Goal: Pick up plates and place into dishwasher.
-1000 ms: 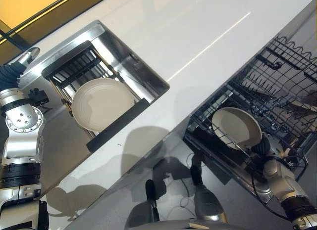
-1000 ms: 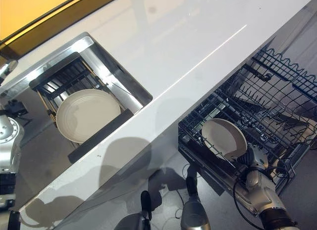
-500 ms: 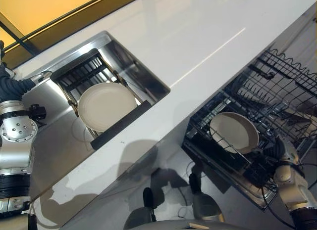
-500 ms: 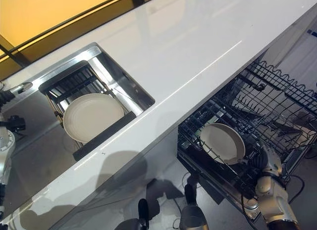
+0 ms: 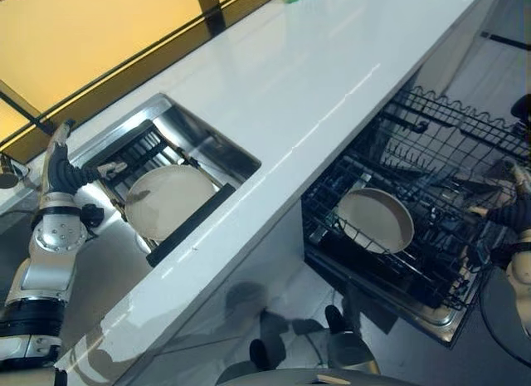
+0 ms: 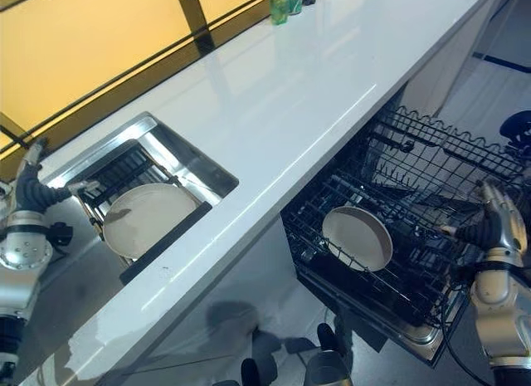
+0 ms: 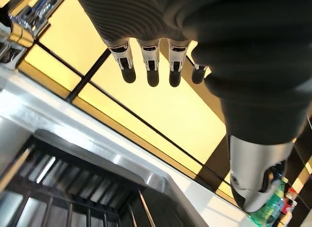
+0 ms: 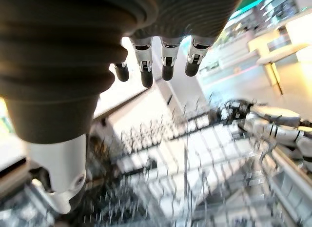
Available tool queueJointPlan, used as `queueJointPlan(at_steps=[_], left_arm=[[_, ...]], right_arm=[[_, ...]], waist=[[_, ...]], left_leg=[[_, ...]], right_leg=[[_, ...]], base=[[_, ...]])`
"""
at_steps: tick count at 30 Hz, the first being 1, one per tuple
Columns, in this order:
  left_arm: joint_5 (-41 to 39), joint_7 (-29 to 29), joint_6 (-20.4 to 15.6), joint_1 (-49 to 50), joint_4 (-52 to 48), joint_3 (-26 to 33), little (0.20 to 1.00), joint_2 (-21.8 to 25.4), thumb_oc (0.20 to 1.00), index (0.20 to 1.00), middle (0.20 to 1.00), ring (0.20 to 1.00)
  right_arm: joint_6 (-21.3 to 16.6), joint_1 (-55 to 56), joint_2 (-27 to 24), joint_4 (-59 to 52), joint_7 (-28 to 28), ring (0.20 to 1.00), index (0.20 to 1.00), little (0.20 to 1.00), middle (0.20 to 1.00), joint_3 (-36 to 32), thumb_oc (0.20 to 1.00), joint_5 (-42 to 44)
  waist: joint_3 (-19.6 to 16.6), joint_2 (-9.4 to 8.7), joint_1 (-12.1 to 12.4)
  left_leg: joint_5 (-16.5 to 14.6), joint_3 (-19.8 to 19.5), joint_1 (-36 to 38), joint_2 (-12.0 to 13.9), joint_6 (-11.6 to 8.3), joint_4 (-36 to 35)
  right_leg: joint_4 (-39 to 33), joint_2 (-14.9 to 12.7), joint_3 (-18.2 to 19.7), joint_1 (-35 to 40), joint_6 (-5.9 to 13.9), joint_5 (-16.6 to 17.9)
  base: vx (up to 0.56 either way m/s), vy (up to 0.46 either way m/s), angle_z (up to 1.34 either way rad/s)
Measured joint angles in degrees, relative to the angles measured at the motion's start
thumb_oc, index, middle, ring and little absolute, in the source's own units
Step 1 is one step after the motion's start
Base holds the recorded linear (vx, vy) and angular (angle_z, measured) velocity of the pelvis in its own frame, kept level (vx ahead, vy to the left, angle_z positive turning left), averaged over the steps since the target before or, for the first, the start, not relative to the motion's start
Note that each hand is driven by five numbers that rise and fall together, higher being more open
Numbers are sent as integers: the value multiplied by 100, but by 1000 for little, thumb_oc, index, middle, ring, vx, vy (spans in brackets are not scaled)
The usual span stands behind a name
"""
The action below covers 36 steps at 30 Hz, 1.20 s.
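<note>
One cream plate (image 5: 170,199) lies on a black rack inside the steel sink (image 5: 217,145). A second cream plate (image 5: 375,220) leans in the pulled-out dishwasher rack (image 5: 440,166) below the counter. My left hand (image 5: 60,163) hovers over the sink's left edge, open, fingers (image 7: 148,66) straight and holding nothing. My right hand (image 6: 494,222) is at the rack's right side, well apart from the plate, open too, with straight fingers (image 8: 165,61) and nothing in them.
A long white countertop (image 5: 282,79) runs between sink and dishwasher. Green bottles (image 6: 282,2) stand at its far end. A chrome tap (image 7: 22,14) rises left of the sink. The dishwasher's wire tines (image 6: 431,166) stand around the plate.
The camera has lifted and shifted. My right hand has drawn back to the right, away from the plate in the dishwasher rack. My left hand has come down beside the sink.
</note>
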Motion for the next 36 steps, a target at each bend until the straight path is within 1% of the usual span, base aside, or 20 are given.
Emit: queueJointPlan(at_steps=[1,2,4,7,11,12,14,17,20,24,27,29,33,36], left_arm=[[0,-22,2,135,-21,9,1000,-87,1000,1000,1000,1000],[1,-49,-1,222,-38,5,1000,-154,1000,1000,1000,1000],[3,-55,-1,230,-39,3,1000,-306,1000,1000,1000,1000],[3,-53,20,228,-40,-7,1000,-327,1000,1000,1000,1000],[5,-65,113,231,-27,-20,1000,-327,1000,1000,1000,1000],[6,-85,131,231,-17,-19,1000,-327,1000,1000,1000,1000],[6,-176,175,227,70,-20,1000,-327,1000,1000,1000,1000],[4,-182,299,225,284,-20,1000,-327,1000,1000,1000,1000],[1,-168,393,217,440,-19,1000,-316,1000,1000,1000,1000],[-7,-92,394,147,524,-35,1000,-215,1000,1000,1000,1000],[-66,3,396,-171,675,-241,1000,99,1000,1000,1000,1000],[-133,77,396,-499,719,-257,1000,201,1000,1000,1000,1000],[-276,117,395,-962,848,-270,1000,246,1000,1000,1000,1000],[-292,133,380,-1116,884,-334,1000,434,1000,1000,1000,1000]], right_arm=[[-28,27,-32,-90,0,1000,1000,1000,1000,-70,1000,79],[-54,32,-78,-131,-4,1000,1000,1000,1000,-97,1000,128],[-153,137,-122,-138,-13,1000,1000,1000,1000,-139,1000,225],[-249,196,-130,-163,-16,1000,1000,1000,1000,-143,1000,371],[-352,196,-131,-263,-34,1000,1000,1000,1000,-142,1000,580],[-377,196,-132,-305,-34,1000,1000,1000,1000,-142,1000,629],[-414,182,-138,-372,-33,1000,1000,1000,1000,-141,1000,659],[-427,178,-138,-377,-22,1000,1000,1000,1000,-139,1000,659],[-430,149,-145,-377,-21,1000,1000,1000,1000,-133,1000,660],[-435,-53,-206,-375,-42,1000,1000,1000,1000,-39,1000,795],[-438,-311,-209,-363,-213,1000,1000,1000,1000,145,1000,886],[-427,-438,-205,-364,-309,1000,1000,1000,1000,351,1000,925],[-361,-641,-203,-364,-468,1000,1000,1000,1000,638,1000,933],[-333,-665,-201,-363,-601,1000,1000,1000,1000,677,1000,938]], waist=[[-31,59,-1],[-34,92,-21],[-60,66,-34],[-71,24,-58],[-69,21,-60],[-62,10,-55],[-56,1,-49],[-25,-46,-42],[33,-134,-25],[184,-339,-14],[449,-536,-15],[662,-626,-8],[1022,-613,-23],[1054,-624,-10]], left_leg=[[-95,-126,41,-12,11,-17],[-168,-183,34,-35,-61,-25],[-178,-154,-54,-133,-55,-26],[-90,-144,-176,-266,66,-124],[-49,-139,-158,-274,50,-140],[-19,-114,-155,-274,3,-137],[-23,-100,-140,-280,-20,-141],[-34,-70,-90,-298,-33,-147],[-35,-37,-27,-309,-32,-171],[-36,52,-192,-365,-29,-65],[-67,103,-618,-431,1,195],[-118,111,-890,-438,-10,437],[-320,114,-1218,-429,-17,916],[-457,117,-1504,-425,-5,1231]], right_leg=[[29,21,86,-31,31,9],[95,16,161,-74,76,2],[285,-81,231,-249,161,-57],[426,-200,237,-505,227,-76],[410,-172,232,-543,238,-43],[404,-171,235,-540,235,-38],[392,-178,237,-526,238,-36],[355,-203,244,-466,255,-24],[345,-212,269,-423,266,-21],[368,-235,381,-593,311,20],[435,-274,453,-943,353,120],[438,-271,486,-1111,332,206],[436,-249,521,-1214,316,265],[485,-239,527,-1371,310,280]], base=[[-1,203,-52],[-30,232,-41],[-48,252,-19],[-34,200,-2],[24,171,-1],[54,166,-2],[62,163,-3],[65,161,-2],[15,128,-3],[-113,66,-10],[-146,19,-4],[-94,31,-3],[-36,25,-3],[-25,15,-1]])
